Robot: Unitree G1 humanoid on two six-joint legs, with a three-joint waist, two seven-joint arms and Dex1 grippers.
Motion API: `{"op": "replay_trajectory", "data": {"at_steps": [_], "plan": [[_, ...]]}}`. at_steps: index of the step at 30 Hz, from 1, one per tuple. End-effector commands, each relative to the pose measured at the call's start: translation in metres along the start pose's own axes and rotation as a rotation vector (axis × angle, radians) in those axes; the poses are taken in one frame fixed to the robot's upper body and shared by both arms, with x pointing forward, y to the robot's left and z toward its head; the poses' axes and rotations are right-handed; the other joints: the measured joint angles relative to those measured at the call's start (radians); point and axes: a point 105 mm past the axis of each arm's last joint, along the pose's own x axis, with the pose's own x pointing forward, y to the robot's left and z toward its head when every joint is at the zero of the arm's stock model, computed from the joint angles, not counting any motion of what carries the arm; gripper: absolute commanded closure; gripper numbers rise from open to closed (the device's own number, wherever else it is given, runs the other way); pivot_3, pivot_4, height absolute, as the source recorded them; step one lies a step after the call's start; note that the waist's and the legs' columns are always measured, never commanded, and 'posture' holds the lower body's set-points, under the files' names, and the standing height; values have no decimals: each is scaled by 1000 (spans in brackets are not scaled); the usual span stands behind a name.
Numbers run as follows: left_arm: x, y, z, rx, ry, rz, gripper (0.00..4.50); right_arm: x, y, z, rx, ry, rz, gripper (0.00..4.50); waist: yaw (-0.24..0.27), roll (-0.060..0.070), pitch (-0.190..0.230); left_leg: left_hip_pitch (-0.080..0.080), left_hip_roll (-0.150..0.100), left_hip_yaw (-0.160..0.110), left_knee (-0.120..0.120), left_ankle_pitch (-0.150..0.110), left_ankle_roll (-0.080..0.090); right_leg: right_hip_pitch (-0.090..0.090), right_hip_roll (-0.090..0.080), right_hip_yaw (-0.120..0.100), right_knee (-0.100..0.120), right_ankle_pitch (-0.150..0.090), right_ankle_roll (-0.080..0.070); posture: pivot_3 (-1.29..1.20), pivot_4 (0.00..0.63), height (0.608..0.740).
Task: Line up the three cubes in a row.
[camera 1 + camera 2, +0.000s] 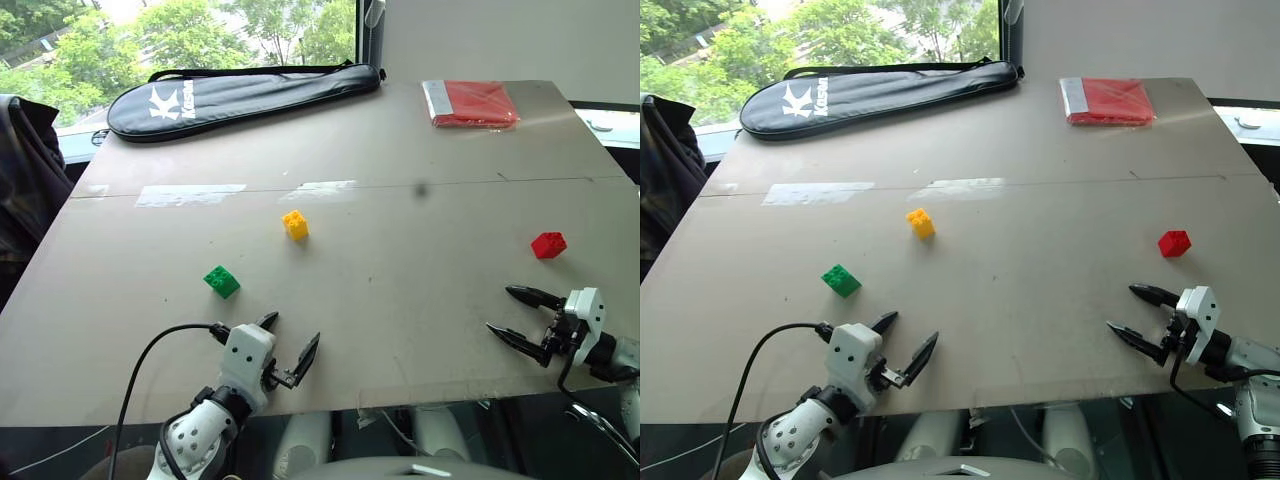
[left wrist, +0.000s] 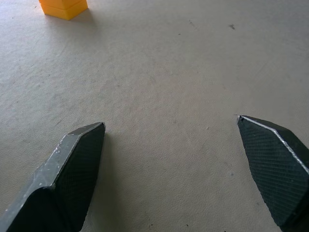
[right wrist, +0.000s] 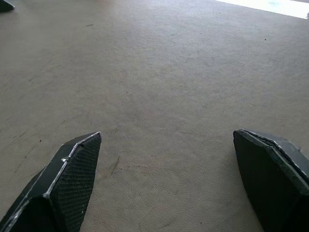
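Both hands sit wide and empty at the bench (image 1: pixel 400 330) edge, green cube (image 1: pixel 221 281) and yellow cube (image 1: pixel 295 224) just ahead of the left hand (image 1: pixel 290 347), red cube (image 1: pixel 548 244) ahead of the right hand (image 1: pixel 512 313), so nothing's lined up yet.

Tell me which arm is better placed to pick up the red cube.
The right. The right gripper is open, empty and just in front of the red cube. The left gripper is far across the table, nearer the green cube.
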Motion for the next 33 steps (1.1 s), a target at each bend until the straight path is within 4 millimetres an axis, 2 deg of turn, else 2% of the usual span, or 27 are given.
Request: {"op": "replay_trajectory", "data": {"at_steps": [1,10,23,26,29,33], "plan": [[2,-8,12,-60,-83,-40,23,0,-3,3,-44,9,-4,0,0,0,0,0,0,0,0,0,0,0,0,0,0,0,0,0,150,694],[8,-6,15,-68,-144,-83,23,-4,0,-2,-48,48,-39,0,1,0,-1,0,0,0,0,0,0,0,0,0,0,0,0,0,150,694],[10,-7,20,-32,-147,-154,23,-14,0,0,-41,7,-184,0,0,0,-1,0,0,0,0,0,0,0,0,0,0,0,0,0,150,694],[15,-12,24,79,-157,-251,23,-18,-15,4,-41,-7,-338,0,1,0,-1,0,0,0,0,0,0,0,0,0,0,0,0,0,150,694],[23,-9,35,62,-182,-267,23,-22,-28,10,-55,-10,-464,0,1,1,-1,0,0,0,0,0,0,0,0,0,1,0,0,0,150,694],[24,-27,56,20,-204,-469,23,-36,-61,22,-59,-13,-665,0,-3,2,-1,0,0,1,0,0,0,0,1,1,1,1,-1,0,150,694]]}}
